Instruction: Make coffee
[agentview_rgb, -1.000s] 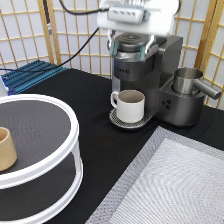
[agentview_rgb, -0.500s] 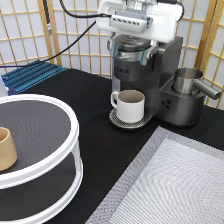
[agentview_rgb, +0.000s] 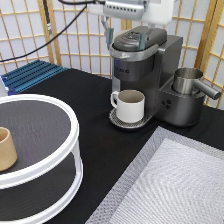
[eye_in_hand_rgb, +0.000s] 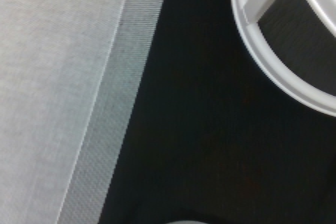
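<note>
Hovering our pincer (agentview_rgb: 106, 31) directly over the brewer (agentview_rgb: 142, 75), its lid shut above the mug (agentview_rgb: 130, 105), we keep our jaws part open, and see no pod.

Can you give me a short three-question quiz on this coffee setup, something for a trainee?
1. True or false: the white mug stands on the drip tray of the coffee machine.
2. Which thing sits on the round white two-tier stand at the exterior view's left? A) a steel pitcher B) a tan cup C) a blue rack
3. Fill in: the gripper hangs directly above the machine's ____.

Key
1. True.
2. B, the tan cup; the steel pitcher stands by the machine at the exterior view's right.
3. Lid. No coffee pod shows in either view.
</note>
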